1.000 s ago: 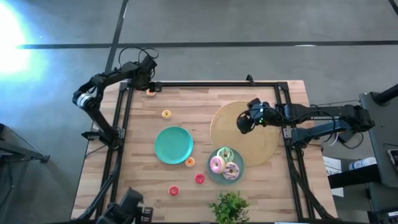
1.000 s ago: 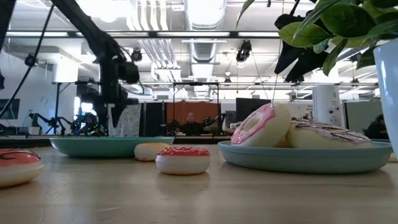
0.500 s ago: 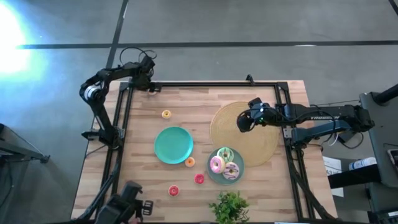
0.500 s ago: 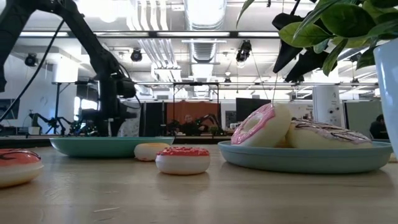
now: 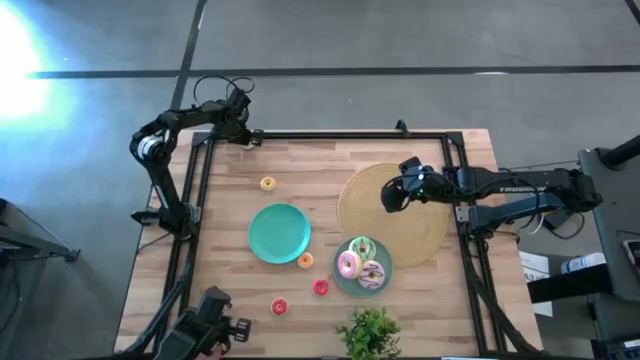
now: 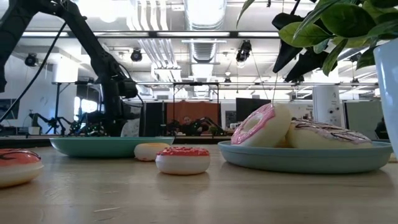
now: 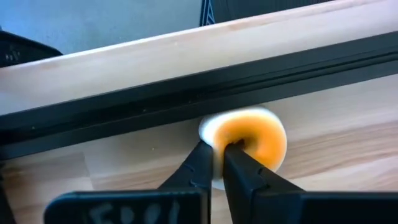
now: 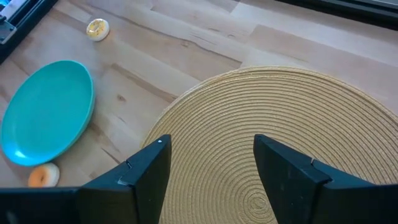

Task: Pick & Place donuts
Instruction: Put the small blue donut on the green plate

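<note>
A small orange donut [image 7: 258,138] lies on the wooden table at its far left corner, against the black frame rail [image 7: 186,93]. My left gripper [image 5: 243,138] is shut on it. Farther right, my right gripper [image 8: 211,162] hovers open over the tan woven mat [image 5: 425,235], holding nothing. A yellow donut [image 5: 267,184], an orange one [image 5: 305,260] and two red ones [image 5: 320,288] [image 5: 279,306] lie loose on the table. Three iced donuts [image 5: 360,264] rest on a teal plate [image 5: 340,282]. My left gripper pinches the orange donut's ring wall [image 7: 217,142]. One finger [image 7: 242,163] stands in the hole and the other finger [image 7: 200,163] outside the rim. The fingers come from above, slanting down. The donut lies flat on the table by the rail.
An empty teal plate [image 5: 279,233] sits mid-table, left of the mat. A potted plant [image 5: 370,332] stands at the near edge. Black frame rails [image 5: 340,135] run along the table's far, left and right sides.
My left gripper has come down at the table's far left corner onto the orange donut, which has stayed in its place by the rail. My right gripper has kept still.
</note>
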`<act>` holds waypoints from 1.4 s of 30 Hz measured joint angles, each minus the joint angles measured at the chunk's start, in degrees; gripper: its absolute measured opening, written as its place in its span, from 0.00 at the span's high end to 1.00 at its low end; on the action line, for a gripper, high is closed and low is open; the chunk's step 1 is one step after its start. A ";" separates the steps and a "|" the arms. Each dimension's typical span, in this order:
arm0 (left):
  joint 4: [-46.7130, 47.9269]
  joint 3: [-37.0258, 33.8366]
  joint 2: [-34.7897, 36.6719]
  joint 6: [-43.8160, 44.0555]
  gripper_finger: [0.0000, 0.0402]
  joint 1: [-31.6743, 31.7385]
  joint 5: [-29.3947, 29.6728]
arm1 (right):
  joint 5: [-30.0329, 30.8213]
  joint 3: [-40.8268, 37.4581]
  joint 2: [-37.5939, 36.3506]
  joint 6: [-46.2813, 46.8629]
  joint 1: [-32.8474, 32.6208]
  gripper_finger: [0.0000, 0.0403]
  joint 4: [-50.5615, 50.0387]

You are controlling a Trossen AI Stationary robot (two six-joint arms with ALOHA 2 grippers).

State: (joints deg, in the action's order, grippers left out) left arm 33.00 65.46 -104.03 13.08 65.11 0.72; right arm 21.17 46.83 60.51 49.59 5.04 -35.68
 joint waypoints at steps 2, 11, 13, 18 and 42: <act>0.11 -0.03 0.22 0.04 1.00 -0.05 -0.57 | 0.00 0.00 0.00 0.00 0.00 0.46 -0.01; 5.76 -0.21 9.84 1.31 1.00 -5.29 -2.60 | -0.02 0.00 0.02 -1.21 0.00 0.46 -0.02; 6.59 -0.49 13.95 2.79 1.00 -8.30 -3.45 | -0.09 0.00 0.02 -1.97 -0.02 0.46 0.00; 3.97 -3.92 24.98 8.22 1.00 -19.26 -11.27 | -4.28 -0.06 0.02 -5.05 0.00 0.46 1.70; -33.19 -21.77 32.35 53.30 1.00 -52.27 -25.75 | -22.24 10.39 16.39 -70.75 -5.08 0.46 24.47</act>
State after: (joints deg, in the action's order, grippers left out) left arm -0.19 43.69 -71.67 66.38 12.84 -25.03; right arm -1.08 57.22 76.90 -21.17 -0.04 -11.21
